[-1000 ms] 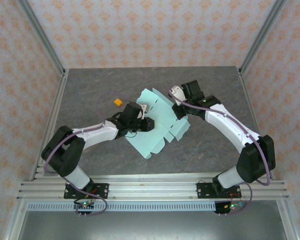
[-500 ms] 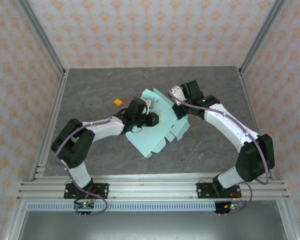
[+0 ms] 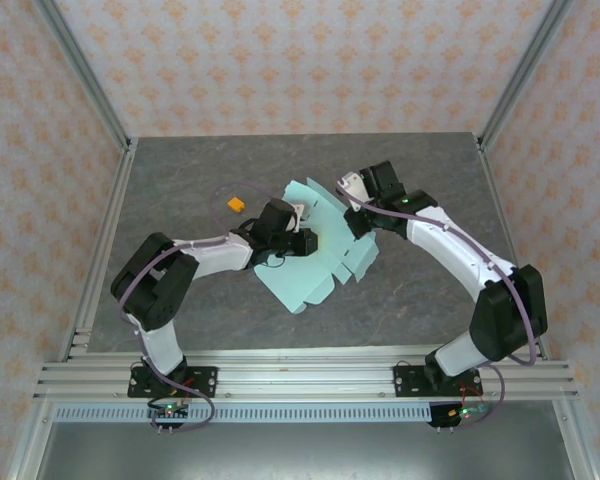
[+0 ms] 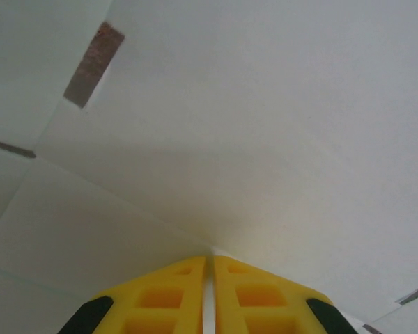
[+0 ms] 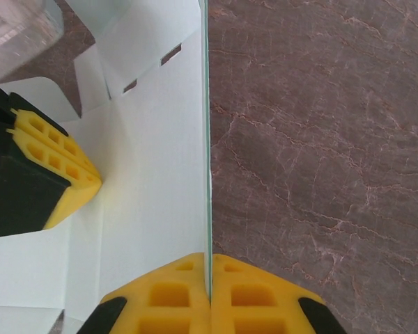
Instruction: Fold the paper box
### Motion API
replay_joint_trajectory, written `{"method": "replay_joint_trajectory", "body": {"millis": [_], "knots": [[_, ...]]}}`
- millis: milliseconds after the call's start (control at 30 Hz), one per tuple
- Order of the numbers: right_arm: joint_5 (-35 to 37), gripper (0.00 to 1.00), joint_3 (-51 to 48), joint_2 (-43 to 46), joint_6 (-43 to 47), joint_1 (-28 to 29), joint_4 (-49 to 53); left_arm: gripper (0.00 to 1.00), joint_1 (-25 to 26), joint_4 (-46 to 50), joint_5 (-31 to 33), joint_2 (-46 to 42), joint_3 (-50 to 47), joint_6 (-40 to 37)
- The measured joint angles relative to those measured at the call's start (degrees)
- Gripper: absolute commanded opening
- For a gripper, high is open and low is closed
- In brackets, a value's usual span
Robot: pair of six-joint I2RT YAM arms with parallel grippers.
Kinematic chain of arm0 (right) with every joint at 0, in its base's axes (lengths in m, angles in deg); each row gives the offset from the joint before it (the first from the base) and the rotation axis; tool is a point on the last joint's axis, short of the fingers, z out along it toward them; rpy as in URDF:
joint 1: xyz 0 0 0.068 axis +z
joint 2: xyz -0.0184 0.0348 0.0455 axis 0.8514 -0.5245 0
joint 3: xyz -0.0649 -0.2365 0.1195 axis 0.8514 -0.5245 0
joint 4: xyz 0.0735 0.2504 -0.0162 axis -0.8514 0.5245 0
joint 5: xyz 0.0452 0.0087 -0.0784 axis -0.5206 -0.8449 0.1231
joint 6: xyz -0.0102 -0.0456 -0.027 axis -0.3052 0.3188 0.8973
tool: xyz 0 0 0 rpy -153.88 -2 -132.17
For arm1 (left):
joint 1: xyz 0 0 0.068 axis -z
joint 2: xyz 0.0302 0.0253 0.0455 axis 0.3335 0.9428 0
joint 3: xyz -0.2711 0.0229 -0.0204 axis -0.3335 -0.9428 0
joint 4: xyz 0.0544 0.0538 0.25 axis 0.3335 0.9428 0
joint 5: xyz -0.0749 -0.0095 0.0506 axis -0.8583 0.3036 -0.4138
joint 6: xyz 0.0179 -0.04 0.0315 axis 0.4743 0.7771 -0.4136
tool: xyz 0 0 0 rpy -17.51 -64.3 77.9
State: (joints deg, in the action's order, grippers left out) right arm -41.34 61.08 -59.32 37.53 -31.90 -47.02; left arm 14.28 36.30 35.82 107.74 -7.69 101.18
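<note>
Your paper box lies as an open die-cut sheet at the middle of the grey stone-look surface, between the two arms. Your right hand pinches a flap of it: the thin card edge stands upright between the yellow fingers, with bare surface to its right. Your left hand is narrow, its fingers almost together with a sliver between them. The tips rest against the card at a crease, and you cannot tell whether any card is caught there.

Two short slots are cut in the card ahead of the right hand. A grey part in the corner of the right wrist view carries marks too blurred to read. The tiny orange block sits on the surface just beyond the left arm, apart from the sheet. Orange-patterned wallpaper backs the cell.
</note>
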Motion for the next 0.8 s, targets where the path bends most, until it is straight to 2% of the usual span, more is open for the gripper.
{"method": "replay_joint_trajectory", "body": {"millis": [267,800], "knots": [[0.87,0.0,-1.33,-2.64,-0.42,0.0,-2.34,0.09,0.0,-1.44,0.22,4.7,0.07,0.02],[2.16,0.0,-1.33,-6.19,-0.61,-0.04,-3.72,0.1,0.0,-3.58,0.2,5.22,3.04,0.0]]}}
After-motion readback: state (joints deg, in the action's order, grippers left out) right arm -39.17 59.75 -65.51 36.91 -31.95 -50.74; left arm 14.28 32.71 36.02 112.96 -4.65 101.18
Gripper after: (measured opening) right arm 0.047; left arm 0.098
